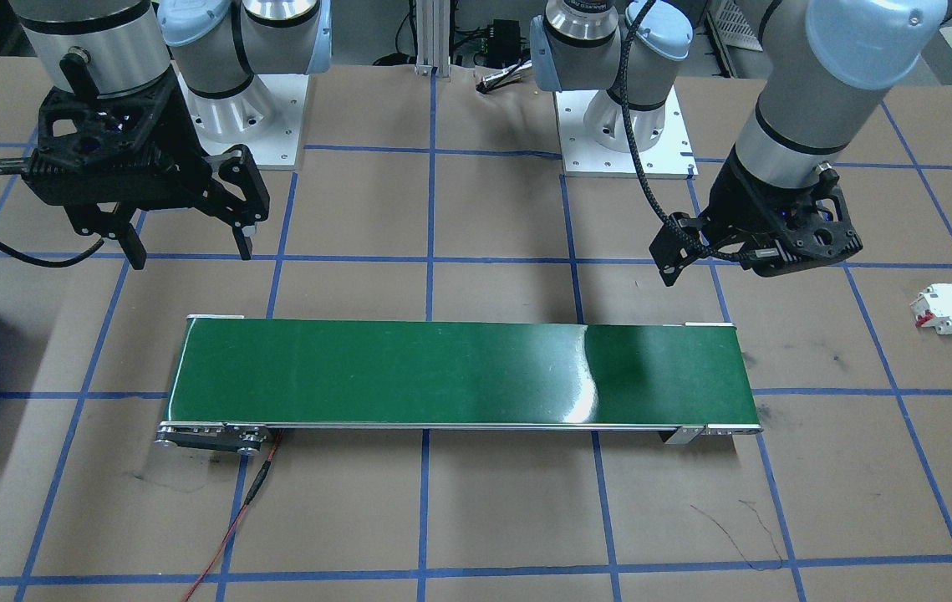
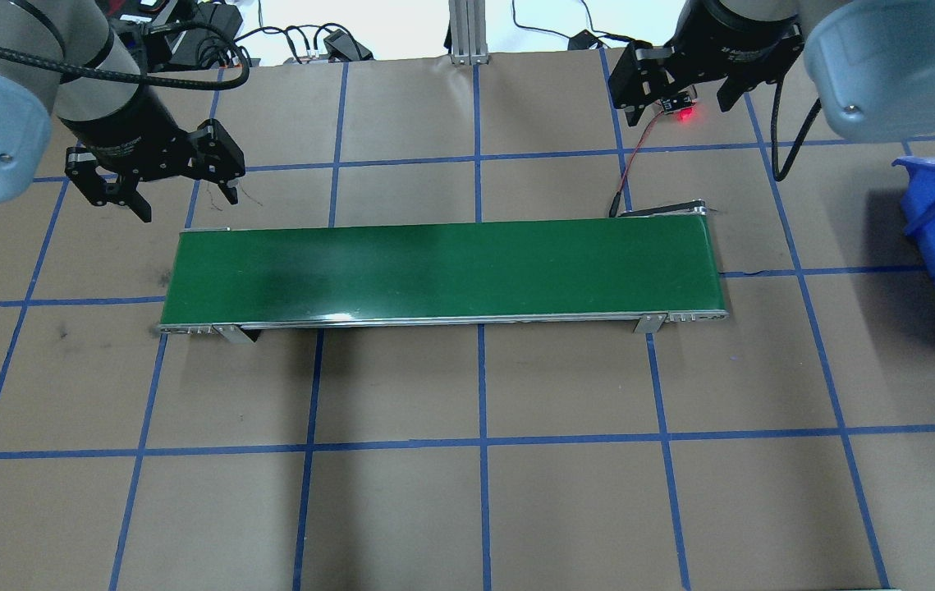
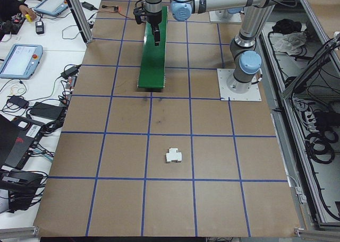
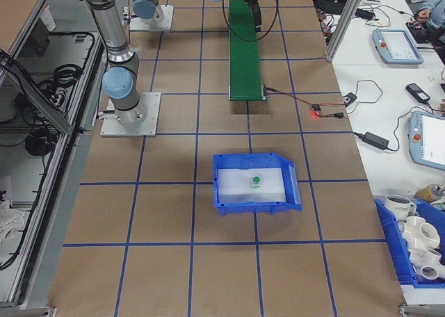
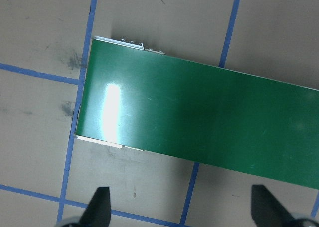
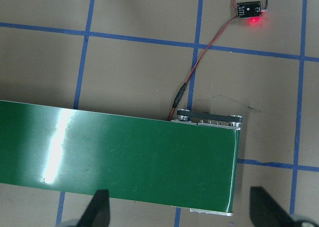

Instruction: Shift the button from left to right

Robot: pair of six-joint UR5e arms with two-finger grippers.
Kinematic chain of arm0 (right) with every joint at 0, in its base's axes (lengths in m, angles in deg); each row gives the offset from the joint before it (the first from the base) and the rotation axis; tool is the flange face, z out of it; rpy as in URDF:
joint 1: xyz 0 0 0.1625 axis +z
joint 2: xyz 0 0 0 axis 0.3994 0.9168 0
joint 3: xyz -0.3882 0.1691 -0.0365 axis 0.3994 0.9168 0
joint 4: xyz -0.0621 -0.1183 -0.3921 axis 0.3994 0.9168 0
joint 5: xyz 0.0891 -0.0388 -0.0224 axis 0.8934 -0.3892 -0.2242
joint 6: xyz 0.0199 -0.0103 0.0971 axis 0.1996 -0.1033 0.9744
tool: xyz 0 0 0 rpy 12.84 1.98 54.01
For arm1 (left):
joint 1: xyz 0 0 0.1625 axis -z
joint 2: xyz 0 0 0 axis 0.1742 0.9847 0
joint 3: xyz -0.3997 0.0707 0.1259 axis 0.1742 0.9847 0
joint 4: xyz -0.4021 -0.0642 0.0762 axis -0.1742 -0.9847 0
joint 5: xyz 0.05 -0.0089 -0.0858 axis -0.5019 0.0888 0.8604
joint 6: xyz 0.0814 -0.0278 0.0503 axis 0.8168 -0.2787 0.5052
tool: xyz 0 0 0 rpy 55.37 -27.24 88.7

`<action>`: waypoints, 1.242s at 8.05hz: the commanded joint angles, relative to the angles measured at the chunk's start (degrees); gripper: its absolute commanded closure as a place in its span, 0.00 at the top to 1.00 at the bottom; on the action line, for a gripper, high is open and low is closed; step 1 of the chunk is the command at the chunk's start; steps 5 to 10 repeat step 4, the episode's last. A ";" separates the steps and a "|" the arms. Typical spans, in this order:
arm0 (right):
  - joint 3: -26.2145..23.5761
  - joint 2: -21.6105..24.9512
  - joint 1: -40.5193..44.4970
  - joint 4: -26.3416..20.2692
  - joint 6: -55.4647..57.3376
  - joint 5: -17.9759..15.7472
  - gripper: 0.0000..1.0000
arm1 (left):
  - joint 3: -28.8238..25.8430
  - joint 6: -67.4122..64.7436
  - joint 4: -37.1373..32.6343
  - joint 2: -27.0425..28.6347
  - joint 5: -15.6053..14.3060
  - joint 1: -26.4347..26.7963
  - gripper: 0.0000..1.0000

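Both grippers, left and right, hang wide open over the ends of the green belt. Past its right end, the button lies in a blue bin. Past its left end sits a white block.

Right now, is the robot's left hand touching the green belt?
Apart. In the left wrist view both fingertips sit clear of the green belt. The overhead view shows the left hand high above the belt's end.

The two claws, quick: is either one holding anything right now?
Left gripper: open, holding nothing, above the green conveyor belt.
Right gripper: open, holding nothing.
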 commanded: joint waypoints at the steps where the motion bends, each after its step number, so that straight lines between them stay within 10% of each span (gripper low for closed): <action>1: -0.06 -0.23 0.16 -0.27 -0.06 -0.25 1.00 | -0.08 -0.22 0.02 0.17 -0.27 0.40 1.00; 10: -0.06 -0.23 0.15 -0.45 -0.06 -0.25 1.00 | 0.00 -0.22 0.02 0.18 -0.54 0.40 1.00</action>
